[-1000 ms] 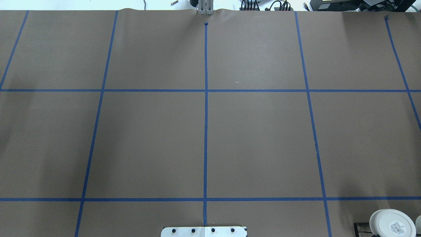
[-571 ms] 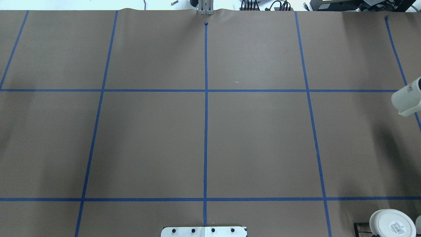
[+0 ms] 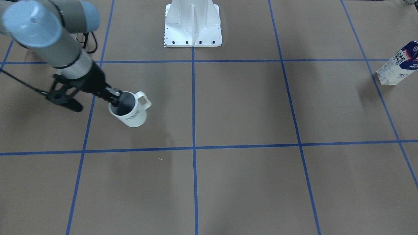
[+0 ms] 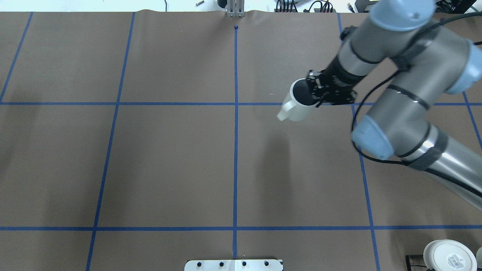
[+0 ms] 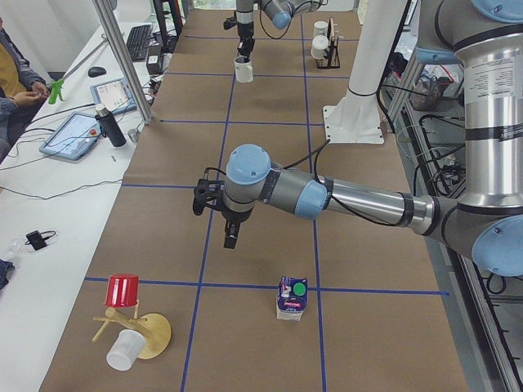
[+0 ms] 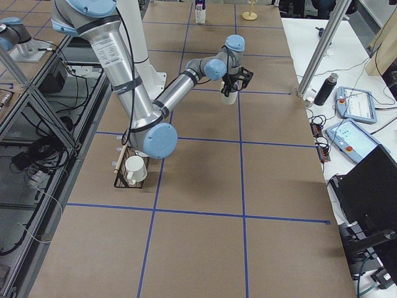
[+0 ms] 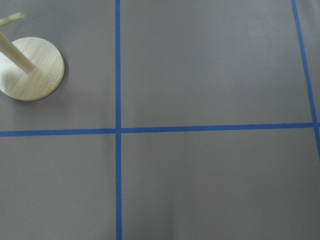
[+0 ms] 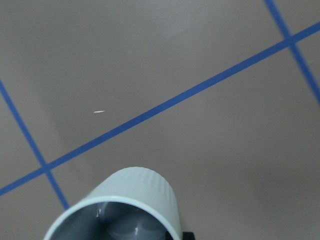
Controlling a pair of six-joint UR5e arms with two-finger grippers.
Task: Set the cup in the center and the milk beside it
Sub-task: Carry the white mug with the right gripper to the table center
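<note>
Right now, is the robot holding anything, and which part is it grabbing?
Yes. The right gripper holds the cup by its rim, one finger inside, on the side opposite the handle.

Brown table [image 4: 169, 162] with blue tape grid [image 4: 235, 150] bears the milk [image 3: 396, 65], a wooden stand [image 7: 37, 77], seemingly a rack [image 6: 123, 182].

we look down on the table [image 4: 169, 162] from behind the robot, and steeply from across it, facing the robot's base [image 3: 192, 29]. two side cameras sit at the table's ends and look along it. each wrist camera looks down on it from nearer. the cup [image 4: 297, 109] shows in all but the left wrist view, which shares a wooden stand [image 7: 31, 75] with the left-end view.
</note>
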